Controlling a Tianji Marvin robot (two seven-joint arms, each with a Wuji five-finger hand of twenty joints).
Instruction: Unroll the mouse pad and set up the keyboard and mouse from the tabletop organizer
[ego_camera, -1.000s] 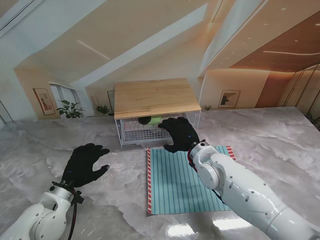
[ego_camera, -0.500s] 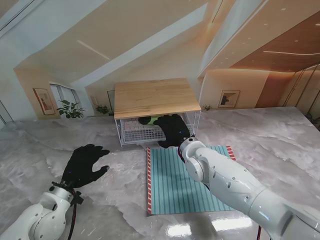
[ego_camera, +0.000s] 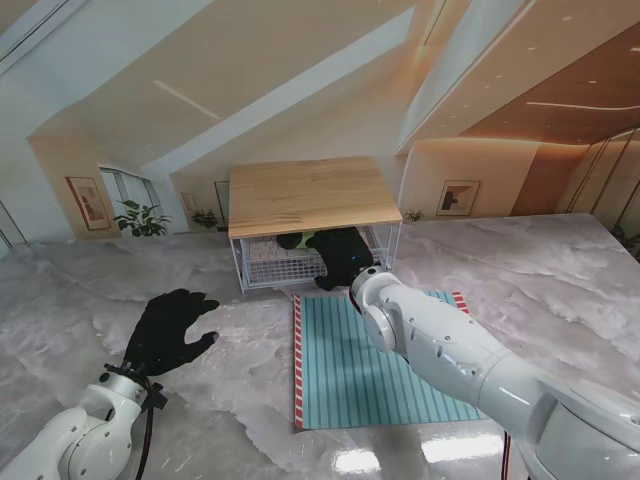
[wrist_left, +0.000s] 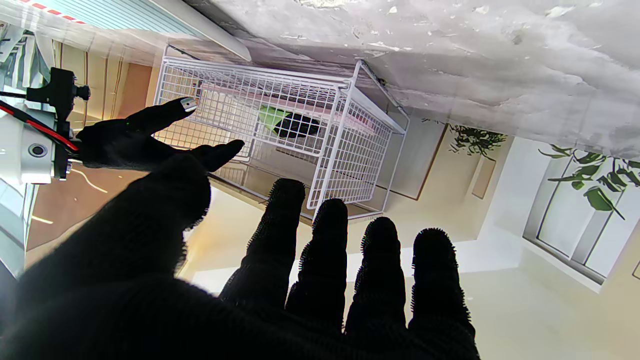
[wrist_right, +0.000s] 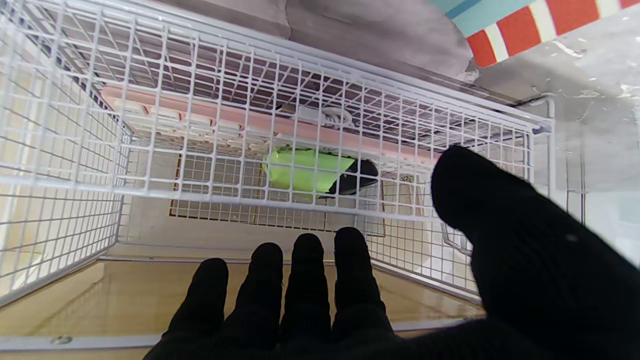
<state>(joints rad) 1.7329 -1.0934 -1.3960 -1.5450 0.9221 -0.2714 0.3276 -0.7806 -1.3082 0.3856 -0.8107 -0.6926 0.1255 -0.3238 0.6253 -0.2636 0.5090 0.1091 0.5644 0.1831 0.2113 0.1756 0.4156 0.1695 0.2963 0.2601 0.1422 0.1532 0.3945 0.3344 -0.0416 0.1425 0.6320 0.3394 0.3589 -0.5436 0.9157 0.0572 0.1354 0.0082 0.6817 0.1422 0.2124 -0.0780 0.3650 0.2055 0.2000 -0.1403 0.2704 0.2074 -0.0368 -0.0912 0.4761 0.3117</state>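
The mouse pad (ego_camera: 375, 355) lies flat and unrolled on the worktop (ego_camera: 560, 280), its long axis running from nearer to me toward the organizer (ego_camera: 305, 195), its red-striped edge on the left; inside the organizer's wire basket (wrist_right: 320, 125) the pink keyboard (wrist_right: 240, 127) lies crosswise, and the green-and-black mouse (wrist_right: 312, 172) sits on top of it; the right hand (ego_camera: 345, 255) is at the basket's open front, fingers spread and grasping nothing, the mouse just beyond its fingertips (wrist_right: 307, 250); the left hand (ego_camera: 170, 330) hovers over bare worktop well to the left of the pad, fingers released and empty.
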